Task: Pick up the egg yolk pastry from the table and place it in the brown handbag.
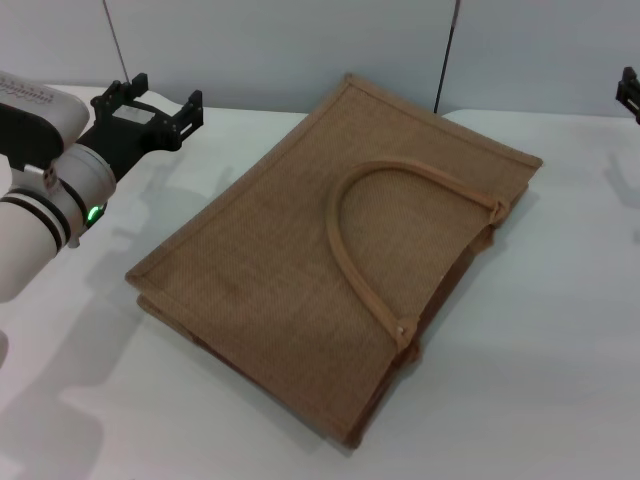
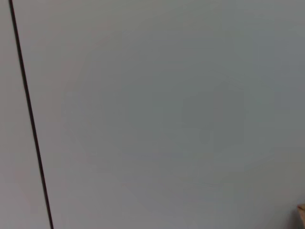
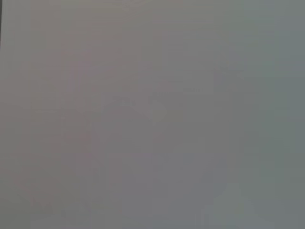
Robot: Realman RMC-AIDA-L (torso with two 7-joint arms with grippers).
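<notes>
The brown handbag (image 1: 340, 255) lies flat on the white table (image 1: 540, 370), with its curved tan handle (image 1: 350, 255) on top. A small tan corner of it shows in the left wrist view (image 2: 301, 215). The egg yolk pastry is not in view in any frame. My left gripper (image 1: 163, 100) is open and empty, raised at the far left, left of the bag's far corner. Only a black bit of my right gripper (image 1: 630, 95) shows at the far right edge of the head view.
A grey wall with dark vertical seams (image 1: 448, 55) stands behind the table. The left wrist view shows that wall and one seam (image 2: 28, 114). The right wrist view shows only a plain grey surface.
</notes>
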